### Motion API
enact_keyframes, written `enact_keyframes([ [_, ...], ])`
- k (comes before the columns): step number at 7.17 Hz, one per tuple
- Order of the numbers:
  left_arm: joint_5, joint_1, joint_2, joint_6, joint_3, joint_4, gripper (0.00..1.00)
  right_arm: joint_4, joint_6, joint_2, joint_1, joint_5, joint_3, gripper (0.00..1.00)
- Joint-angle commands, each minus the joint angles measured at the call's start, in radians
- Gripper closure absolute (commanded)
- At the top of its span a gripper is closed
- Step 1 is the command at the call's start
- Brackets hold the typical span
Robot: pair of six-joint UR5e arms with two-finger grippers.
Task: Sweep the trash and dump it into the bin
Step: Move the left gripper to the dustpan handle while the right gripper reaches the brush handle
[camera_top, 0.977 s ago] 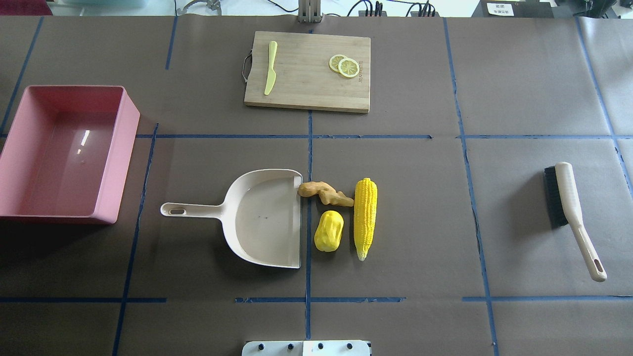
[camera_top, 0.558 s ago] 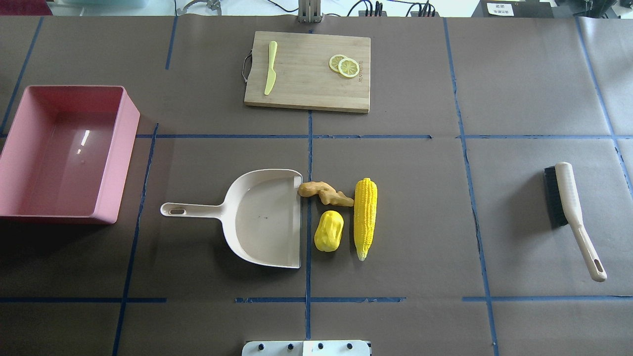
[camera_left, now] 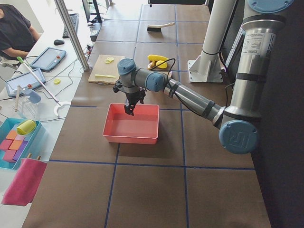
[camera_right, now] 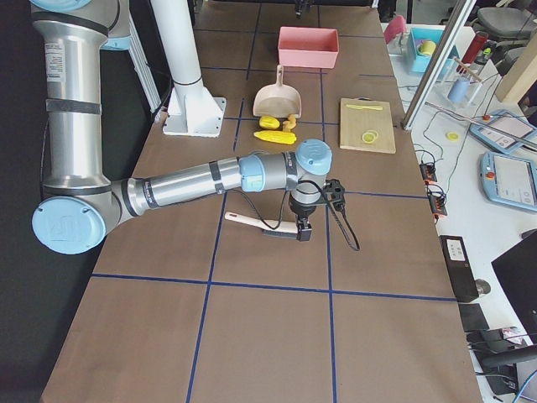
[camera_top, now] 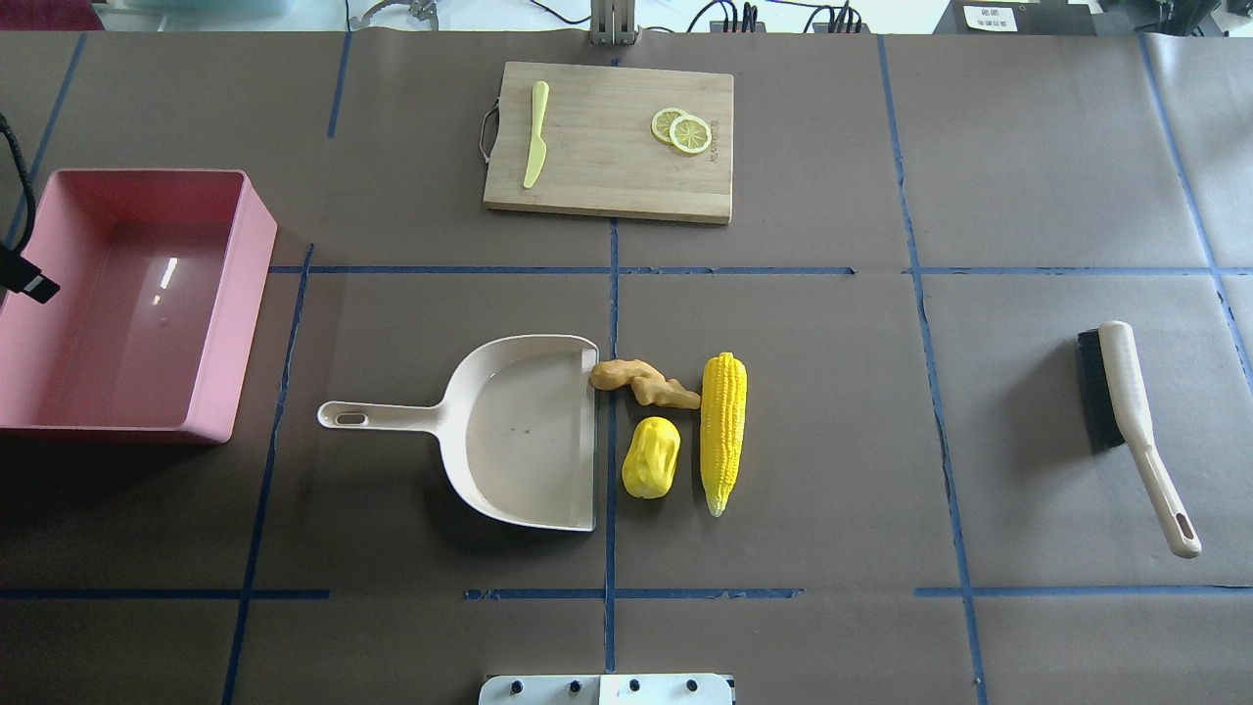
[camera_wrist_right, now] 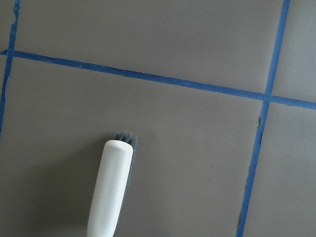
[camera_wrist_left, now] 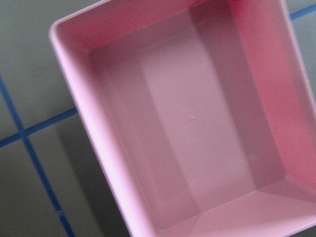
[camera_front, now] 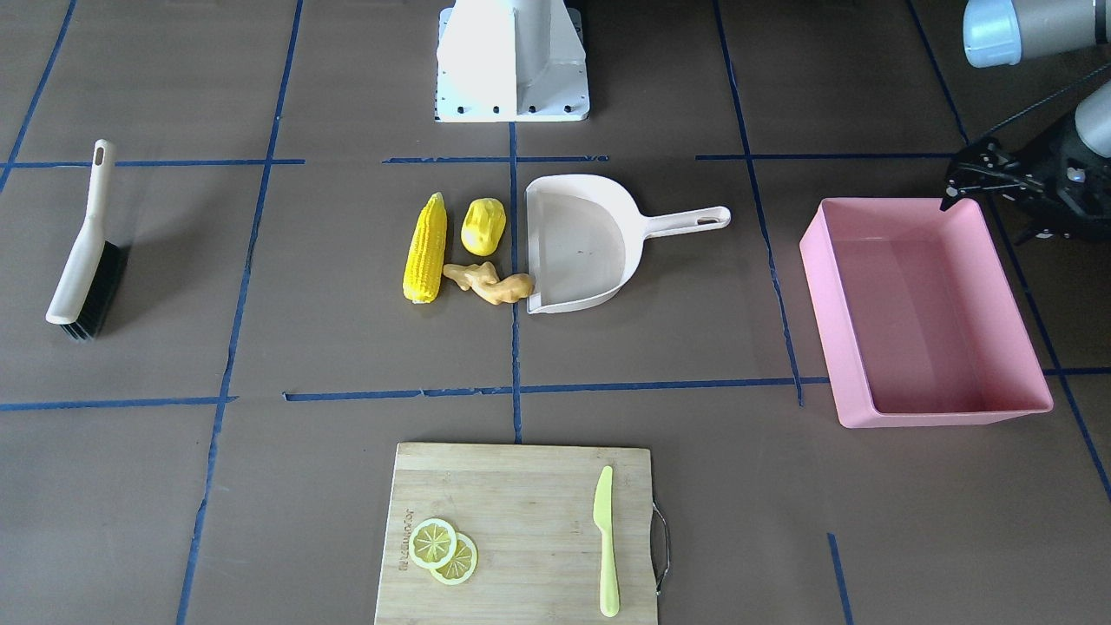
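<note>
The trash lies mid-table: a corn cob [camera_top: 722, 431], a yellow potato-like lump [camera_top: 651, 457] and a tan ginger root [camera_top: 646, 384], just right of the open mouth of the cream dustpan [camera_top: 519, 431]. The ginger touches the pan's lip. The pink bin [camera_top: 240, 313] stands at the far left and holds nothing. My left gripper [camera_front: 955, 187] hovers over the bin's rim [camera_left: 130, 138]; it is open. My right gripper [camera_right: 303, 231] hangs over the brush [camera_top: 1126, 392]; it is open. The right wrist view shows the brush head with its bristles.
A wooden cutting board [camera_top: 607, 166] at the far side carries a light-green knife [camera_top: 534, 147] and lemon slices [camera_top: 683, 129]. The robot's base plate [camera_top: 607, 688] is at the near edge. Blue tape lines cross the brown table.
A black part of my left arm has come into the overhead view at the left edge, over the bin. The trash, dustpan and brush have not moved.
</note>
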Motion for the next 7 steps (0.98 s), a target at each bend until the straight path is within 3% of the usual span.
enact_keyframes([
  [1,0.026,0.162,-0.106,-0.001,-0.021,-0.034,0.0,0.001,0.192,-0.014,-0.094,-0.003,0.086,0.01],
  [2,0.11,0.246,-0.161,-0.013,-0.021,-0.033,0.0,0.001,0.217,-0.024,-0.118,-0.003,0.114,0.01],
  [4,0.146,0.351,-0.216,-0.006,-0.011,-0.056,0.0,0.002,0.307,-0.066,-0.161,-0.003,0.192,0.01],
  [5,0.146,0.379,-0.22,-0.001,-0.005,-0.101,0.0,0.06,0.387,-0.089,-0.2,-0.008,0.204,0.02],
  [7,0.146,0.423,-0.223,-0.001,0.037,-0.177,0.0,0.334,0.583,-0.202,-0.272,-0.043,0.201,0.03],
])
